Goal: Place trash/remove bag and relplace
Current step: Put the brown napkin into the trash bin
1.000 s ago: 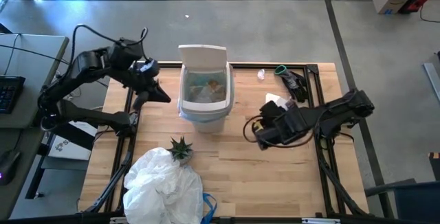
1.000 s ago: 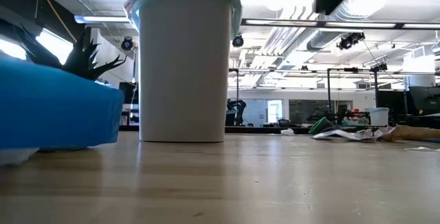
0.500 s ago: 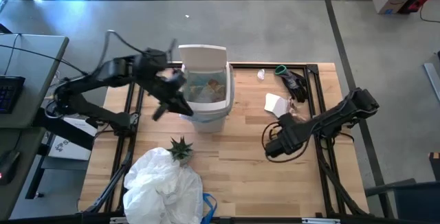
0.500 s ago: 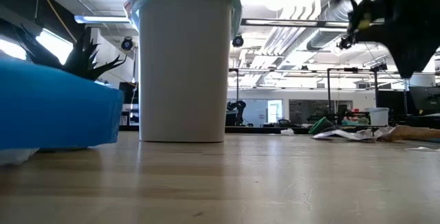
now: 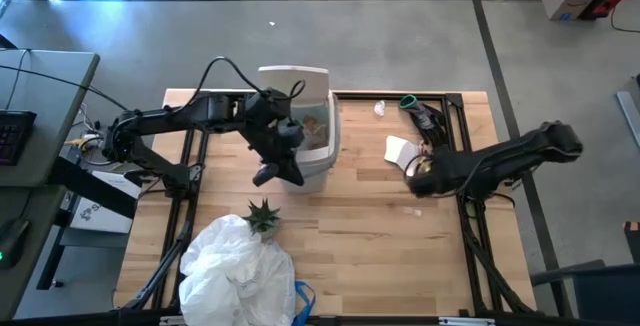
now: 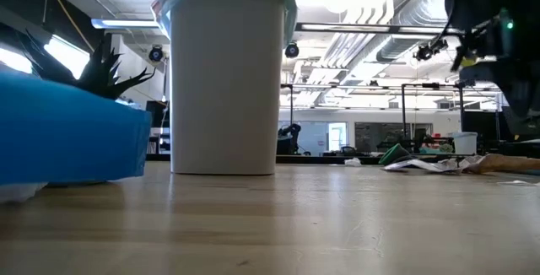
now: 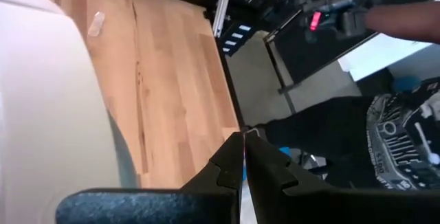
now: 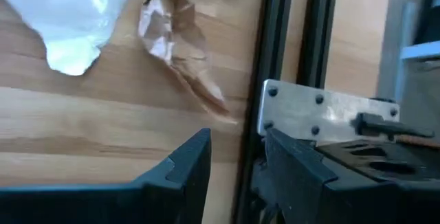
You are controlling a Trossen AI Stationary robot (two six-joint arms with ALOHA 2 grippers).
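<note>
On the wooden table [image 5: 380, 236], no item is gripped: left gripper [image 7: 245, 136] closed empty, right gripper [image 8: 237, 157] parted.

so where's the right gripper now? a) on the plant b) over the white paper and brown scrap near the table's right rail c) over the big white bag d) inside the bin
b: the high view puts the right gripper by the white paper, and its wrist view shows the brown scrap beside the rail, fingers apart.
</note>
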